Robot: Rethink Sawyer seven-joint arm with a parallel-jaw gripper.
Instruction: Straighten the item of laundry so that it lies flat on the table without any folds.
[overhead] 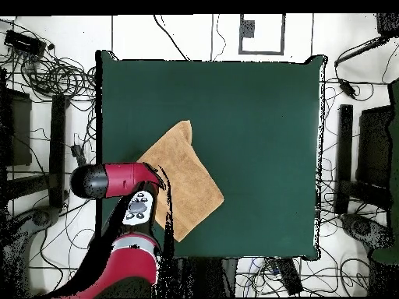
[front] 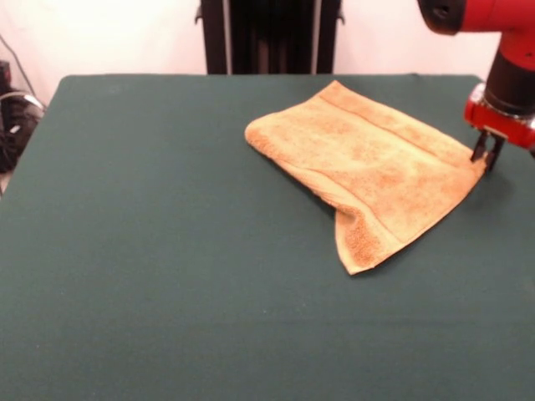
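Note:
The orange-tan towel lies on the dark green table, right of centre and toward the far side. It is doubled over, with a folded edge along its left and front side and a band stripe near the far edge. My gripper hangs from the red arm at the towel's right corner, low at the table surface, with its jaws close together on that corner. In the overhead view the towel lies near the table's left edge, and the red arm covers the gripper and the held corner.
The black pedestal stands behind the table's far edge. Cables and black stands surround the table on the floor. The towel's right corner is close to the table's edge.

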